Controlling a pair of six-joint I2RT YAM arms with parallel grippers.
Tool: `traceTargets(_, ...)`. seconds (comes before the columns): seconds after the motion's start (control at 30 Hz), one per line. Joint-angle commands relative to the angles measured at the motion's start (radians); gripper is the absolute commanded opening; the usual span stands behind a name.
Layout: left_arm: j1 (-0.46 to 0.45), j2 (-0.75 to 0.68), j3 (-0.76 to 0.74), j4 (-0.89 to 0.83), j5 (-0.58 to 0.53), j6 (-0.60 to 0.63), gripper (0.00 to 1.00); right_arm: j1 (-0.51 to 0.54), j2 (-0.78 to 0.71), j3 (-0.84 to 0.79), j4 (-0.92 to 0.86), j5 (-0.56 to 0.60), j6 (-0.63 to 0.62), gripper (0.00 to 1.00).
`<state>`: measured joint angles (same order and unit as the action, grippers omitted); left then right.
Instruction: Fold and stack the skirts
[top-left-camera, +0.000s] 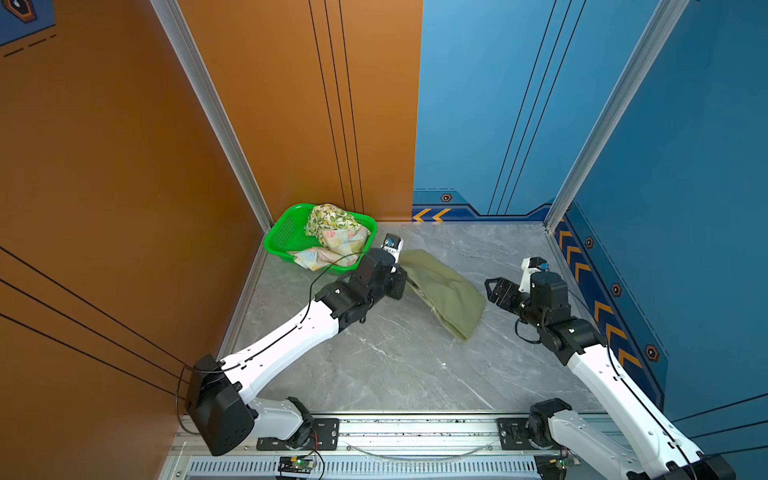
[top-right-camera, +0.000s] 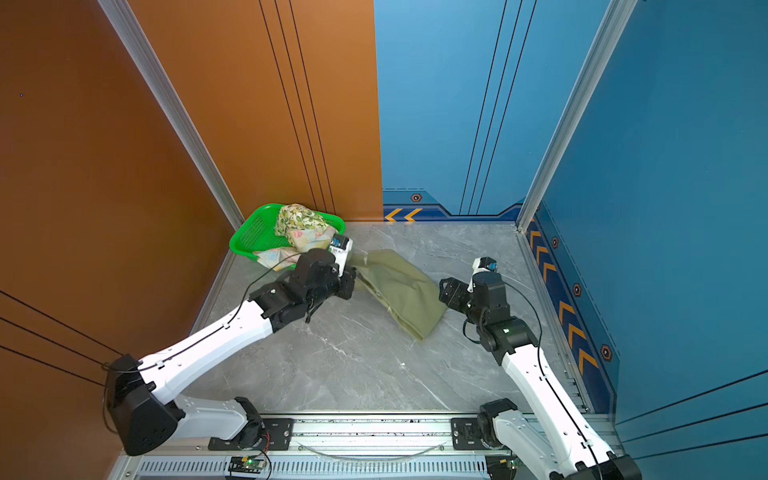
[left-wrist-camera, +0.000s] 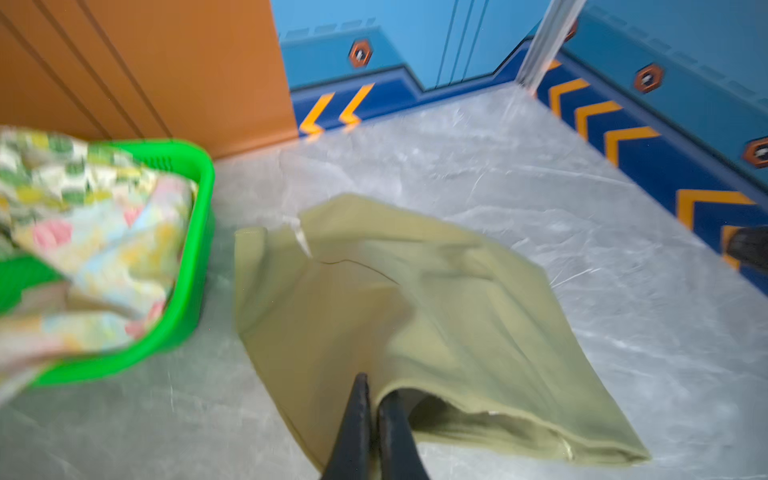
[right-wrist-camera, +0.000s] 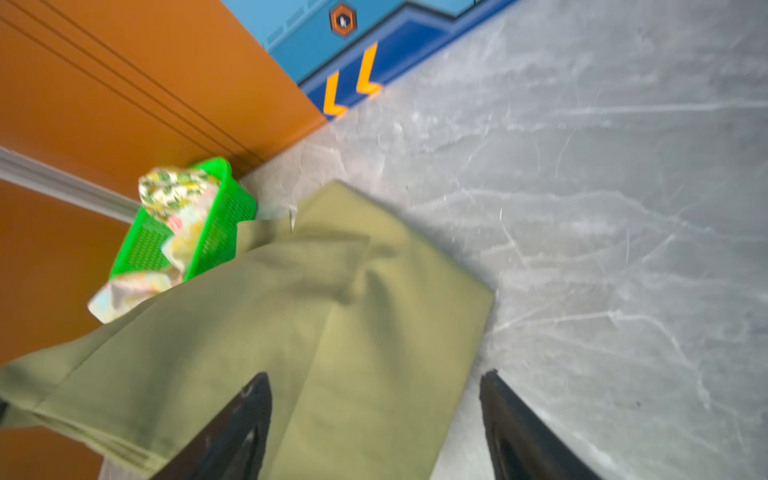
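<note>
L end effector (left-wrist-camera: 376, 388) is pinched tight on the hem of the olive skirt (top-left-camera: 440, 291). Rest of the cloth spreads rumpled over the grey counter (top-left-camera: 395, 365), btwn the two arms & just R of the green basket (top-left-camera: 286, 220). R end effector (top-left-camera: 493, 289) gapes wide, holding nothing, just beside the skirt's other edge. In the basket, back-L corner: lemon-print skirt (top-left-camera: 330, 218) bunched on top of floral skirt (top-left-camera: 345, 245), w/ the floral one spilling over the front rim.
</note>
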<state>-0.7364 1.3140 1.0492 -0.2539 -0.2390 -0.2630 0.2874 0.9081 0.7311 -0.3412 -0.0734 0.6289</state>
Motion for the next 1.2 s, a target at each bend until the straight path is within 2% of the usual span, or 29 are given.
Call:
traceTargets(0.0,-0.049,-0.065,-0.193,0.184,-0.061,-0.128,0.00,0.081,-0.010,-0.094,-0.093,0.066,0.013,0.79)
traceTargets(0.07,-0.086,-0.094,-0.279,0.204,-0.108,-0.162,0.00,0.132,-0.020,-0.149,-0.100,0.076,0.032,0.79)
traceTargets(0.23,-0.112,-0.117,-0.397,0.228,-0.134,-0.230,0.00,0.260,-0.044,-0.230,-0.130,0.135,0.059,0.76)
traceTargets(0.33,-0.118,-0.108,-0.418,0.229,-0.144,-0.237,0.00,0.330,-0.042,-0.262,-0.140,0.174,0.062,0.73)
traceTargets(0.47,-0.125,-0.099,-0.428,0.220,-0.162,-0.230,0.00,0.387,-0.013,-0.277,-0.148,0.167,0.093,0.65)
traceTargets(0.6,-0.124,-0.105,-0.440,0.216,-0.169,-0.228,0.00,0.469,0.015,-0.276,-0.129,0.178,0.137,0.62)
traceTargets(0.9,-0.135,-0.127,-0.452,0.207,-0.182,-0.220,0.00,0.561,0.156,-0.253,-0.073,0.167,0.218,0.58)
traceTargets(1.17,-0.146,-0.148,-0.455,0.202,-0.192,-0.213,0.00,0.578,0.248,-0.238,0.029,0.182,0.269,0.54)
